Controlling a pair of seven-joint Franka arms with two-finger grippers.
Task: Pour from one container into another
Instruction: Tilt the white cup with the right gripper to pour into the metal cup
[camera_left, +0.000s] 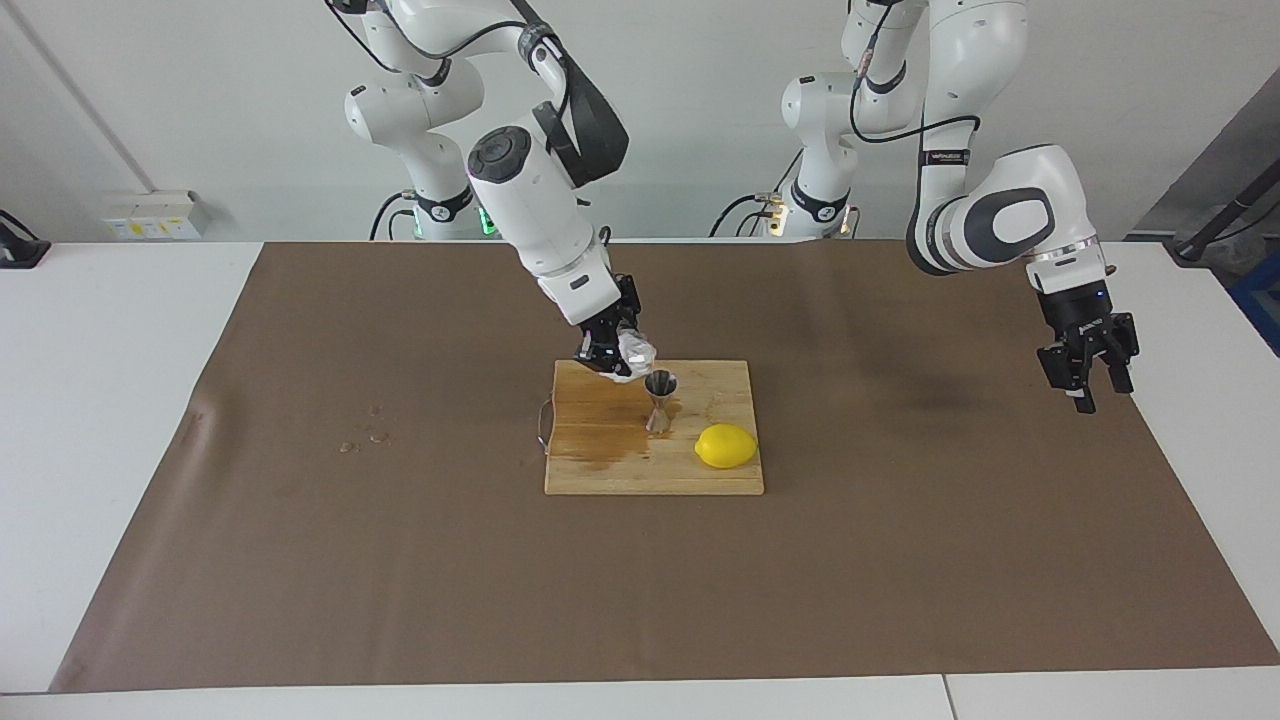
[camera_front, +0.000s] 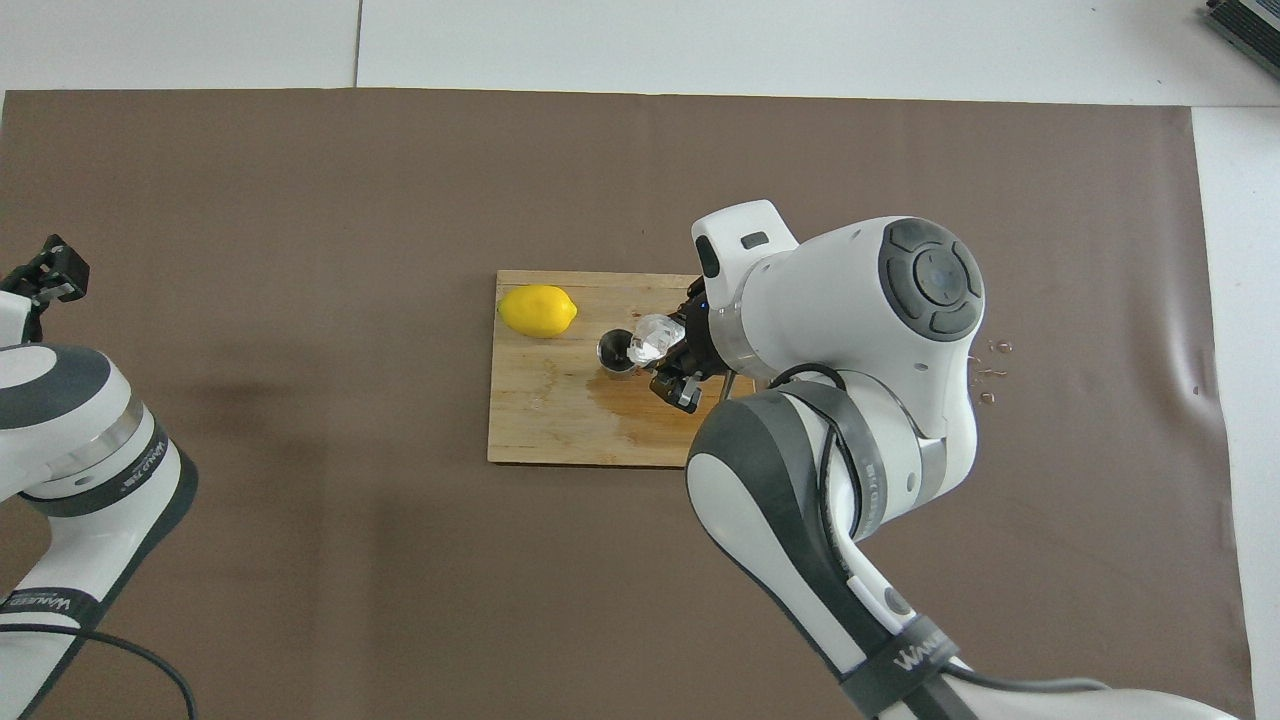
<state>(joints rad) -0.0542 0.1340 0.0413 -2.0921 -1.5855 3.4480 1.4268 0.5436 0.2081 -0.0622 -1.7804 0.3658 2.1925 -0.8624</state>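
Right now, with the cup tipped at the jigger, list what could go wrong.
1. The right pincer holds the crinkled cup tilted over the jigger, whose mouth is small; liquid may miss it. The cutting board already shows a wet stain beside the jigger.
2. The jigger stands on a narrow waist; a nudge from the cup could topple it.
3. The lemon lies close by and could get wet.
The left pincer waits over the brown mat.

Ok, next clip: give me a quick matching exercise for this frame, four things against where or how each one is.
Things:
1. cup
2. jigger
3. lemon
4. left gripper

States:
a. upright on the cutting board
b. lying on the board, farther from the robots than the jigger
c. tilted in the right gripper over the jigger
d. waiting over the brown mat

Pairs: 1-c, 2-a, 3-b, 4-d
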